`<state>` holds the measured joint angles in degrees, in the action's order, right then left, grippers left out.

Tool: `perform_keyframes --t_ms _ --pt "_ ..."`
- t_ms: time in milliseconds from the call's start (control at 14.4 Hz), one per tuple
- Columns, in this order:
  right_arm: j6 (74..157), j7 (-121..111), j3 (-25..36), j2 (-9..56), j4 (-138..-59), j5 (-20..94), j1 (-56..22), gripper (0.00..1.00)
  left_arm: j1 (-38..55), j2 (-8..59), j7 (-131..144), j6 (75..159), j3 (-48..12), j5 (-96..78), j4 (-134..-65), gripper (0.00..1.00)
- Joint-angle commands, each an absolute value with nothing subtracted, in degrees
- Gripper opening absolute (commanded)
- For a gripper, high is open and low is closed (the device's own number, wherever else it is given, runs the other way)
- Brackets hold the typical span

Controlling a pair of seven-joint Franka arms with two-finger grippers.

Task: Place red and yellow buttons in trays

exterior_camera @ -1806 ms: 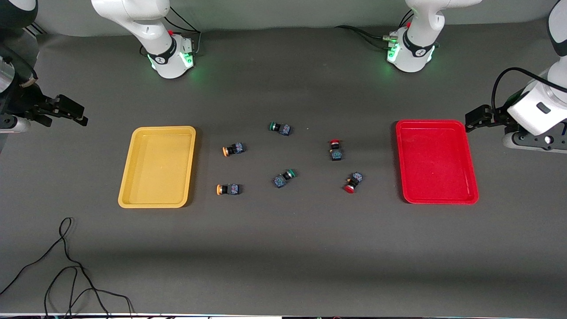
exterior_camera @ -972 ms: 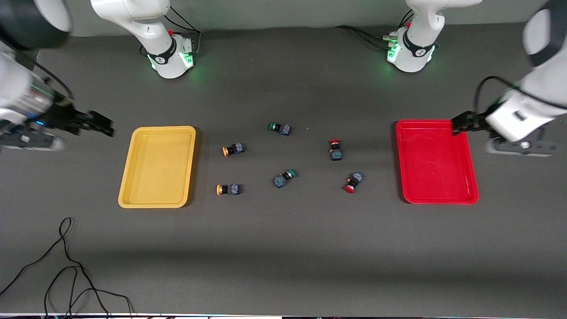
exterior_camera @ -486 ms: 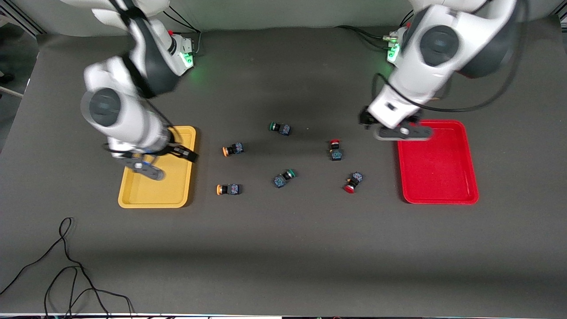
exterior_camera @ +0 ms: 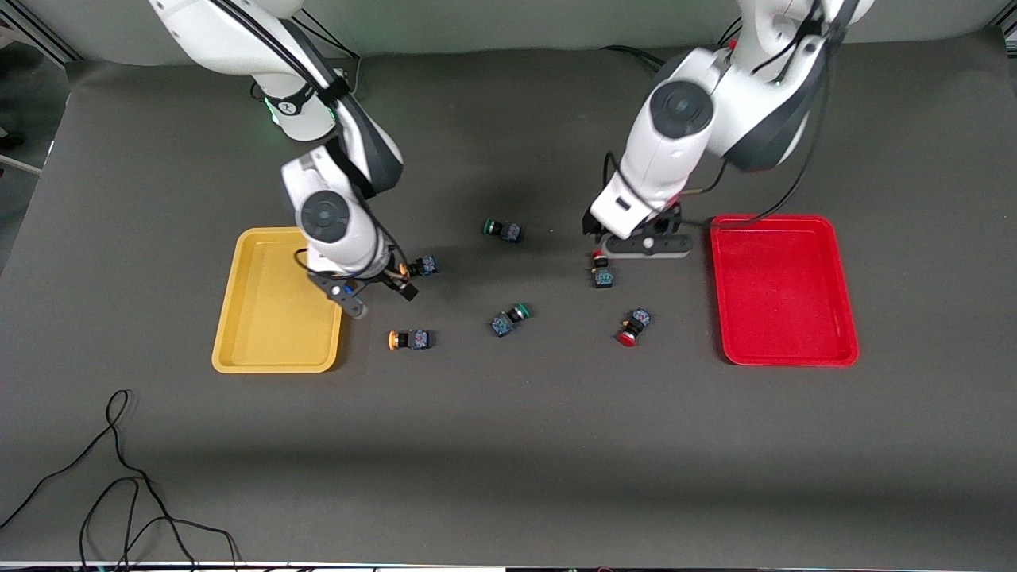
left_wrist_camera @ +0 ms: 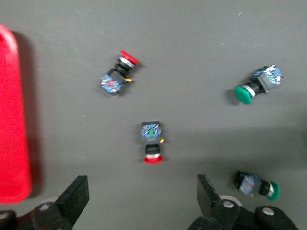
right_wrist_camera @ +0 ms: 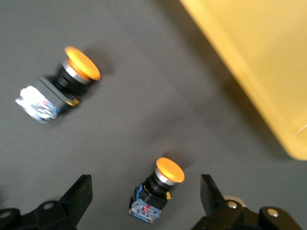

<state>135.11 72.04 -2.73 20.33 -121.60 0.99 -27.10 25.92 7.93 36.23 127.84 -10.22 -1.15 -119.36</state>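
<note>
Between the wide-open, empty jaws of the right gripper lies one orange-capped plastic button; the left gripper, equally open and empty, frames a red-capped button; a skewed closing could flick either away.

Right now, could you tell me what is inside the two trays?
Nothing: the red tray is bare. The yellow tray looks bare too, though the right hand and its arm cover one corner, so that patch is unseen.

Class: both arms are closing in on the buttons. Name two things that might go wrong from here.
The open left pincer is above a red button lying on its side; it might roll when pinched. The open right pincer works near the yellow tray rim and might bump it.
</note>
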Motion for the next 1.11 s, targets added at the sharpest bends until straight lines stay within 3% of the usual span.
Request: perform_keyframes --t_ms 0,417,486,625,694,833,903,1042 --pt "142.10 75.94 -2.55 21.97 -125.41 1.58 -28.91 1.00 27.77 10.79 38.32 136.91 -9.14 -0.44 -125.41 1.00" --pt "145.01 79.63 -2.46 24.78 -126.48 2.46 -31.02 0.99 29.44 23.89 44.56 149.40 -8.88 2.90 -125.07 1.00" --pt "145.11 79.72 -2.46 24.70 -126.47 2.46 -31.37 0.86 29.36 24.78 44.82 150.37 -8.70 2.90 -124.81 1.00" --pt "145.11 79.72 -2.46 24.70 -126.47 2.46 -31.38 0.42 29.44 25.83 45.09 150.91 -8.61 2.90 -124.72 0.98" --pt "145.11 79.72 -2.46 24.70 -126.47 2.46 -31.38 0.31 29.36 26.36 45.26 150.91 -8.61 2.90 -124.54 0.87" --pt "145.11 79.11 -2.46 24.35 -126.39 2.46 -31.29 0.16 29.01 26.89 45.26 150.82 -8.44 2.90 -124.02 0.46" --pt "144.85 78.67 -2.37 23.82 -126.21 2.46 -31.03 0.11 28.92 26.81 45.35 150.04 -8.44 2.90 -123.40 0.34" --pt "142.23 78.23 -1.85 19.89 -126.12 2.46 -30.76 0.09 28.74 26.37 45.35 147.84 -8.35 2.90 -122.17 0.25"
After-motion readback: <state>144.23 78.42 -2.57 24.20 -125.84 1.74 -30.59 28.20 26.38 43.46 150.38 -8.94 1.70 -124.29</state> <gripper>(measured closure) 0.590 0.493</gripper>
